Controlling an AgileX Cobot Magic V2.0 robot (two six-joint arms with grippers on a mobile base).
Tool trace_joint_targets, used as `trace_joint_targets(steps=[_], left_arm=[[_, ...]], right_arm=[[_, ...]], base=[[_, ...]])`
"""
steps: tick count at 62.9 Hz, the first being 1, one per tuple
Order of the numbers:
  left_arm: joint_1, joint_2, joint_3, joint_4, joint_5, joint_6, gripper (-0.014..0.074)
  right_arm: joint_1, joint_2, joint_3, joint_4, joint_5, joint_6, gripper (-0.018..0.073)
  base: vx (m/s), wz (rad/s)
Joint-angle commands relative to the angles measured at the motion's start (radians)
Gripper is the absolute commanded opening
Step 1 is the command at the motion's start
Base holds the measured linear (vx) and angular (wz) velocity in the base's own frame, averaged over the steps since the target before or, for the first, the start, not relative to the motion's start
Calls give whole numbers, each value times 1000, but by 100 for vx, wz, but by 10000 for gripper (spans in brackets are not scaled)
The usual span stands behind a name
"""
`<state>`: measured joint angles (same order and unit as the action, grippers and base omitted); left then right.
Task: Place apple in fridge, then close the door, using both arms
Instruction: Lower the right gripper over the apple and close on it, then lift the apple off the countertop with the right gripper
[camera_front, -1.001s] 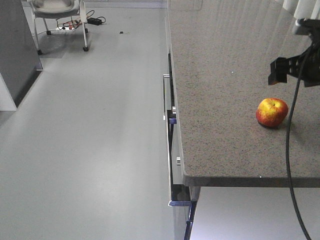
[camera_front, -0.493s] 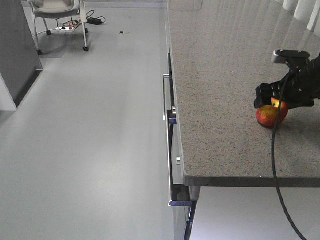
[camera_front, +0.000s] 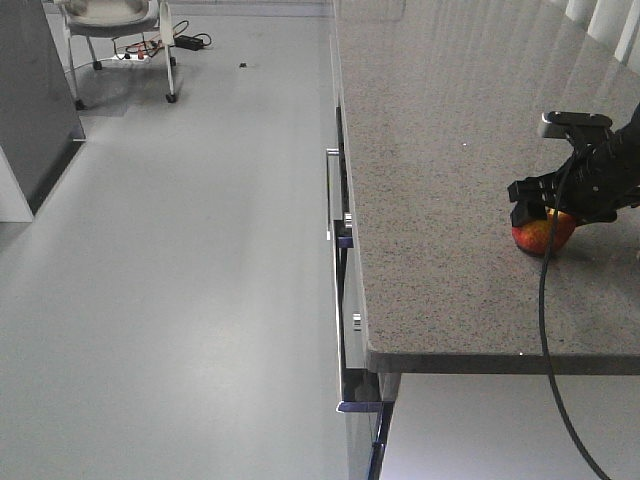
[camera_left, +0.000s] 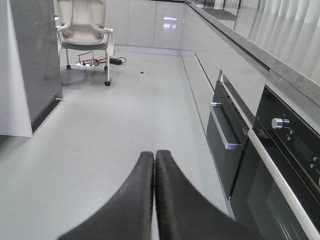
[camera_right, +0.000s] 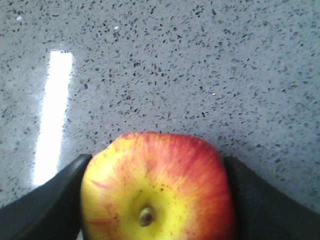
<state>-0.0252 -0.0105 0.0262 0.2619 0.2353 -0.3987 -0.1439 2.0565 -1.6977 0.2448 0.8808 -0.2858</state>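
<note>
The red and yellow apple rests on the speckled counter near its right end. My right gripper has come down over it from above. In the right wrist view the apple fills the space between the two black fingers, and both touch its sides. My left gripper is shut on nothing, over the floor at about counter height; the front view does not show it. The fridge is the tall dark grey cabinet at far left, also in the left wrist view. I cannot make out its door.
Drawers with metal handles run under the counter's left edge. A wheeled chair and floor cables stand at the back left. An oven front with knobs lines the right of the left wrist view. Grey floor lies between counter and fridge.
My right gripper dropped from above and right of the apple onto it, and its fingers now sit against the apple's sides. The apple has not moved.
</note>
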Motion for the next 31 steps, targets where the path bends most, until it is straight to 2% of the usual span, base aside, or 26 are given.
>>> trace_joint_targets(steps=[1,6,14,22,31], left_arm=[[-6,-14,28,-2,-71,-1,-6],[-6,-14,28,-2,-71,-1,-6],[-6,-14,28,-2,-71,-1,-6],[-6,-14,28,-2,-71,-1,-6],[-6,-14,28,-2,-71,-1,-6]], right_arm=[[-4,-89,-32,69,-11,-47,143],[-4,-147,-32,142,-14,-126,63],[-4,-273,-32,288,-7,-233,-14],[-4,-430,-32,400,29,-310,-11],[-4,-581,-32,442,85,-322,-10]], base=[[0,0],[0,0],[0,0],[0,0],[0,0]])
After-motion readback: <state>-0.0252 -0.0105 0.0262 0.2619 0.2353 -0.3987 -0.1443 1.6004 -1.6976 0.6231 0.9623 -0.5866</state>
